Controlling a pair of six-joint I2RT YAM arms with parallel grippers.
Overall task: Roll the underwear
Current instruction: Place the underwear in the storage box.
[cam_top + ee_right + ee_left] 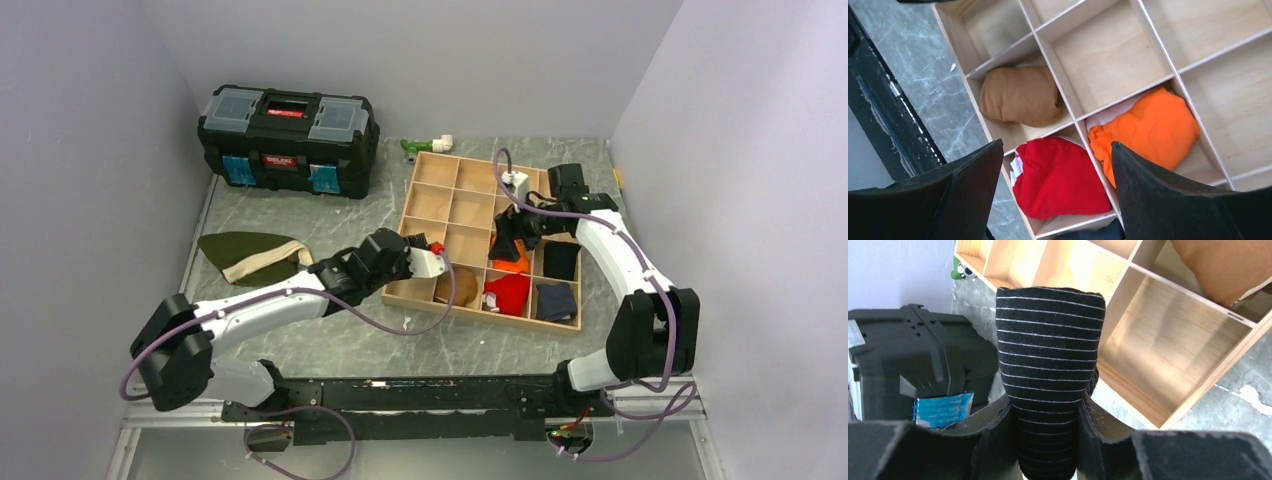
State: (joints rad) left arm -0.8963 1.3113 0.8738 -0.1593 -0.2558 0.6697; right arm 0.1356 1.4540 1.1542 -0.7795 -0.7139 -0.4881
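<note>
The underwear (1048, 355) is a tight black roll with fine grey stripes, standing up between the fingers (988, 430) of my left gripper (1048, 412), which is shut on it. In the top view my left gripper (424, 250) sits at the left edge of the wooden organizer (432, 203), level with an empty compartment (1168, 350). My right gripper (1058, 155) is open and empty, hovering over the organizer's near compartments; in the top view the right gripper (508, 243) is above the orange garment.
The organizer holds a brown roll (1020, 95), a red garment (1060, 175), an orange garment (1148, 130) and dark ones (557, 300). A black toolbox (288, 125) stands at the back left. An olive green garment (250, 256) lies left. A green and white object (425, 146) lies behind the organizer.
</note>
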